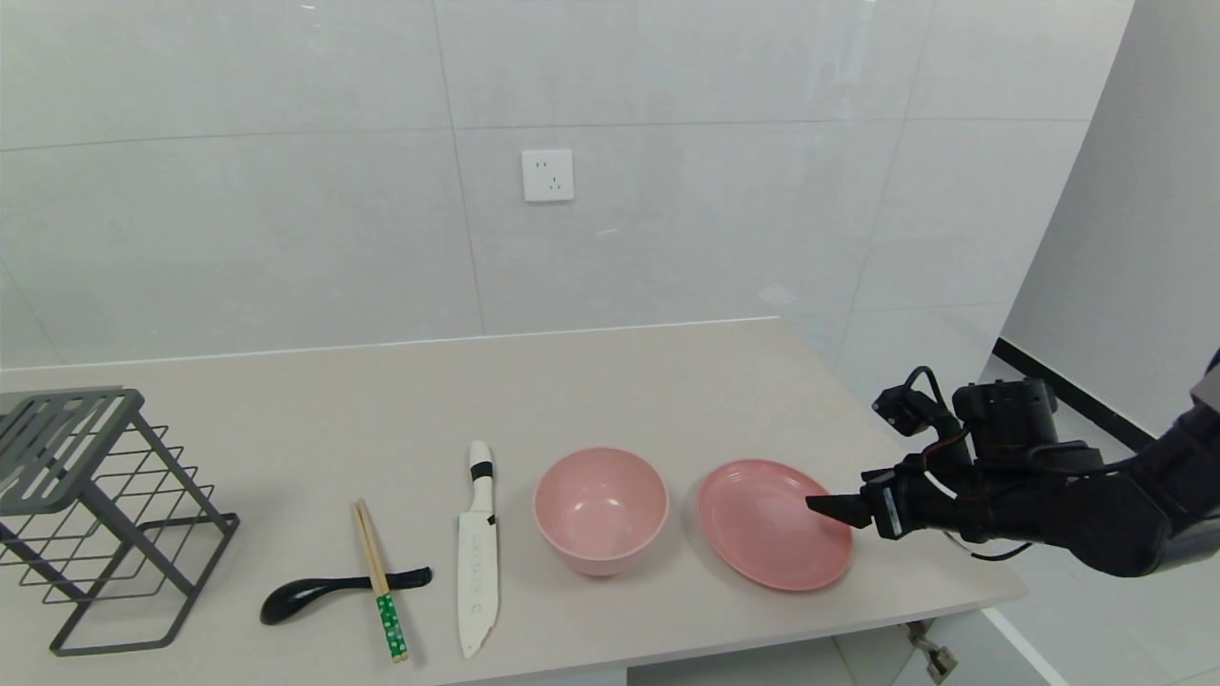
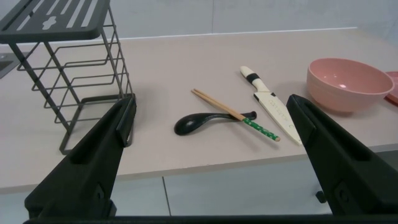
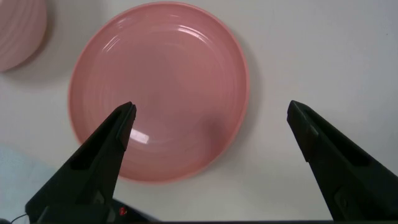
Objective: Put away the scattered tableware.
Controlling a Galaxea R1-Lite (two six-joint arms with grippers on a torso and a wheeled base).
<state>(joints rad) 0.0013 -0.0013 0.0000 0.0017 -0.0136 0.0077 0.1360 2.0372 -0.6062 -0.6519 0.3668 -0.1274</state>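
Note:
On the beige counter (image 1: 400, 410), from left to right, lie a black spoon (image 1: 324, 591), wooden chopsticks (image 1: 379, 579) resting across its handle, a white knife (image 1: 477, 557), a pink bowl (image 1: 600, 510) and a pink plate (image 1: 762, 524). My right gripper (image 1: 834, 508) hovers open just above the plate's right side; in the right wrist view the gripper (image 3: 211, 118) straddles the plate (image 3: 158, 93) and its rim. My left gripper (image 2: 211, 109) is open and empty, held off the counter's front edge facing the spoon (image 2: 199, 122), chopsticks (image 2: 233, 114) and knife (image 2: 273, 106).
A grey wire rack (image 1: 95, 505) stands at the counter's left end. The counter's right edge runs close past the plate, with open floor beyond. A tiled wall with a socket (image 1: 547, 175) backs the counter. The bowl (image 2: 348, 84) sits a short gap from the plate.

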